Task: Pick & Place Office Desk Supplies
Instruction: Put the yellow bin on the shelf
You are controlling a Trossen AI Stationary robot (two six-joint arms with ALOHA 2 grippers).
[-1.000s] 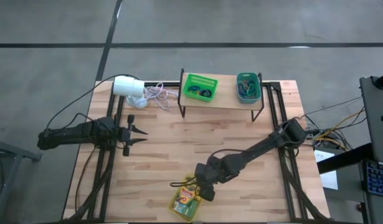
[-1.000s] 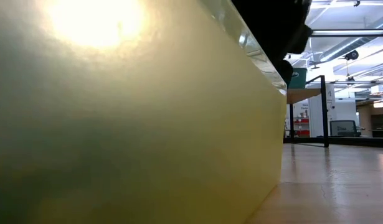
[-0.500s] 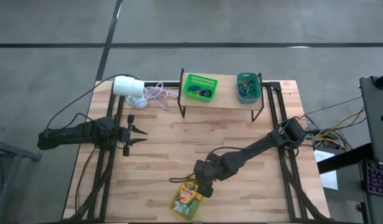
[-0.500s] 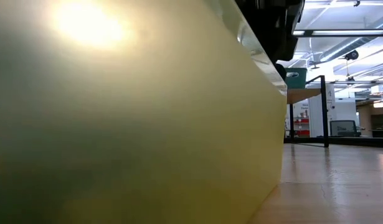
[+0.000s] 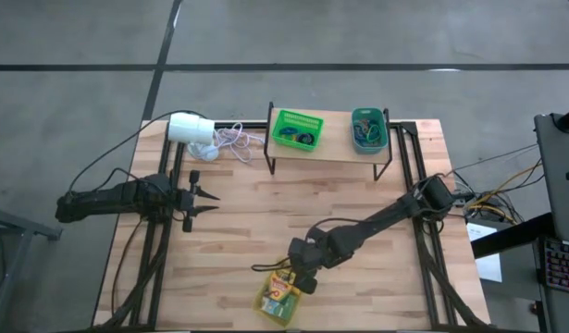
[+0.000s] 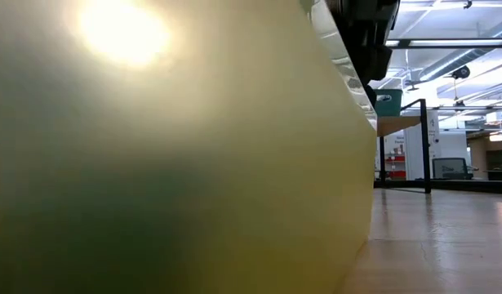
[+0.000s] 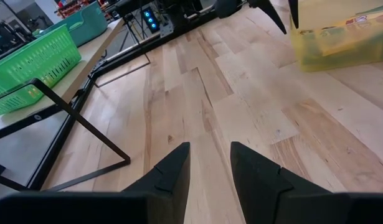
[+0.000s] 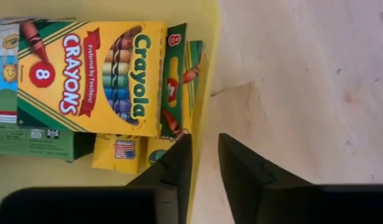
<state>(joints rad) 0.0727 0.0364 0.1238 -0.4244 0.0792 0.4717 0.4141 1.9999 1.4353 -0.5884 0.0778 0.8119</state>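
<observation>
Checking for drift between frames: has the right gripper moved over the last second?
Yes. In the high view the right gripper has shifted slightly toward the table's back, still at the yellow bin of crayon boxes; the shelf is unchanged.

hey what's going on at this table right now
The right gripper is down at the yellow bin near the table's front edge, its fingers straddling the bin's wall with only a narrow gap between them. The bin holds crayon boxes. The left gripper waits over the left side of the table with nothing in it. At the back, a small shelf carries a green basket and a teal bin, beside a white cylinder with a cord.
</observation>
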